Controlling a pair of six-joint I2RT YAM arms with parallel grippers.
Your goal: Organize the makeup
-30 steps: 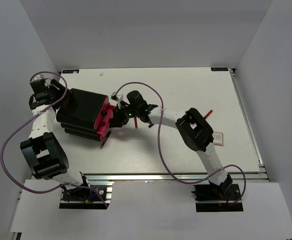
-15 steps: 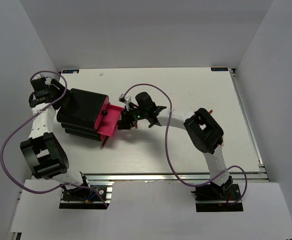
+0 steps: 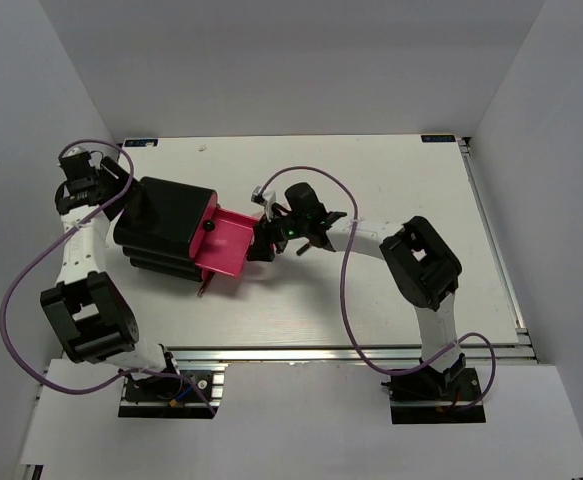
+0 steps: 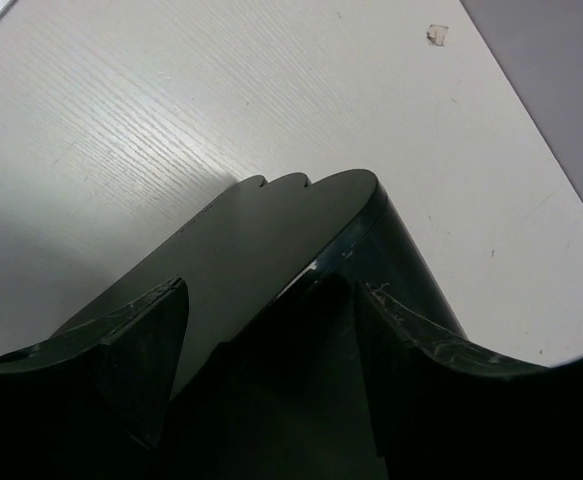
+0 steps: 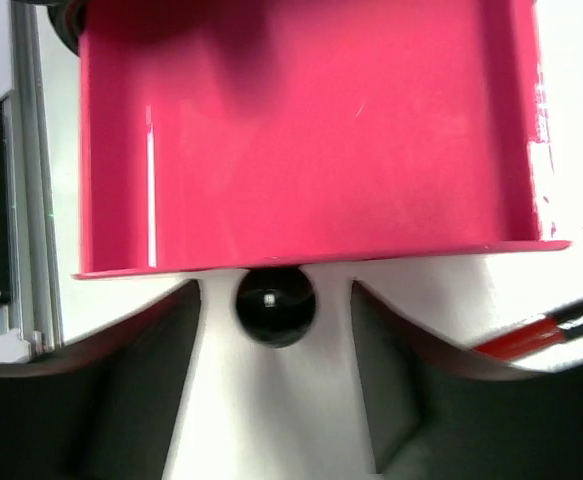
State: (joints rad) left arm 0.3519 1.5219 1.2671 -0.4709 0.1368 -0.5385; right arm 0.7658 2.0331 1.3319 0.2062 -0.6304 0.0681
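A black box (image 3: pixel 166 228) lies at the left with one pink drawer (image 3: pixel 229 243) pulled out to the right. In the right wrist view the drawer (image 5: pixel 301 130) is empty. My right gripper (image 3: pixel 262 244) is open, its fingers either side of the drawer's black knob (image 5: pixel 274 303) with a gap on each side. My left gripper (image 3: pixel 121 196) straddles the box's back edge (image 4: pixel 346 235) and looks shut on it. A red-and-black pencil (image 5: pixel 546 330) lies beside the right gripper. Another (image 3: pixel 207 286) pokes out under the box's front. The palettes and tubes are hidden.
The right arm (image 3: pixel 421 265) lies across the table's middle and right. A metal rail (image 3: pixel 491 235) runs along the right edge. Grey walls close in the back and sides. A small scrap (image 3: pixel 202 148) lies at the back.
My right gripper has moved right, drawing the pink drawer out of the black box. The left gripper has stayed on the box.
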